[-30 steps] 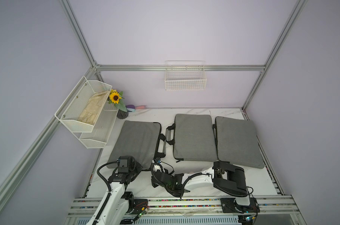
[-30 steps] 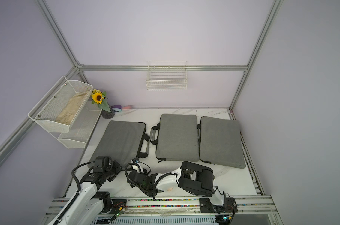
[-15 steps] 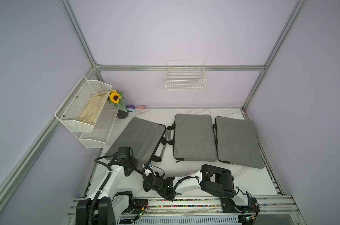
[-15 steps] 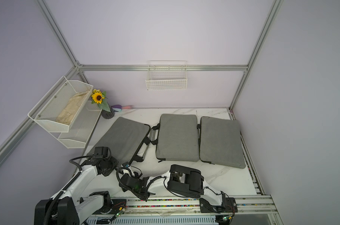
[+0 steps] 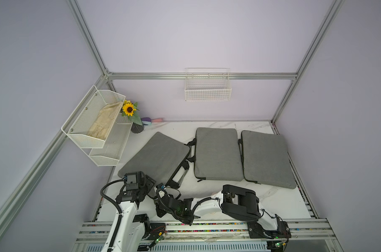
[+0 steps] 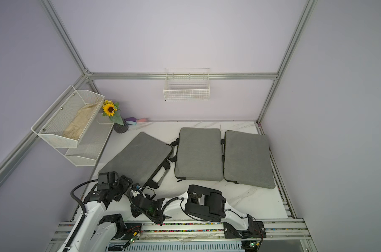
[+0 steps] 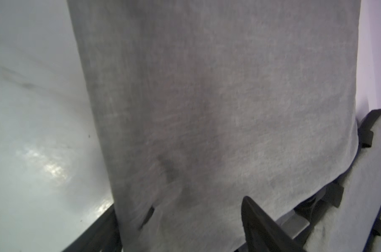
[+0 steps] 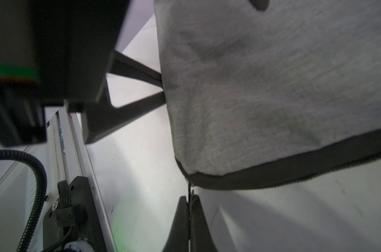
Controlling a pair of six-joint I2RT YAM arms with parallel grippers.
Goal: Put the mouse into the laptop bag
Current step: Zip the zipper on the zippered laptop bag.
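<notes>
Right wrist view: my right end effector [image 8: 189,199] pinches the black zip pull [image 8: 189,189] of the grey fabric laptop bag [image 8: 272,87] on the white marble bench [image 8: 141,174]; left end effector [image 8: 162,86] gapes wide.

Looking like a robotics lab test cell. Alu extrusion frame [image 5: 202,76] is boxing in plain lilac wall panels [image 5: 185,39]. Left arm [image 5: 128,216] & right arm [image 5: 207,209] are sitting on a slotted front rail [image 5: 207,227], w/ cables & a bare circuit board [image 5: 157,235] showing. Marble-look tabletop [image 5: 279,203] is acting as bench. Wire basket [image 5: 207,96], mesh shelf [image 5: 84,117] & sunflower [image 5: 128,109] are sitting along the walls.
</notes>
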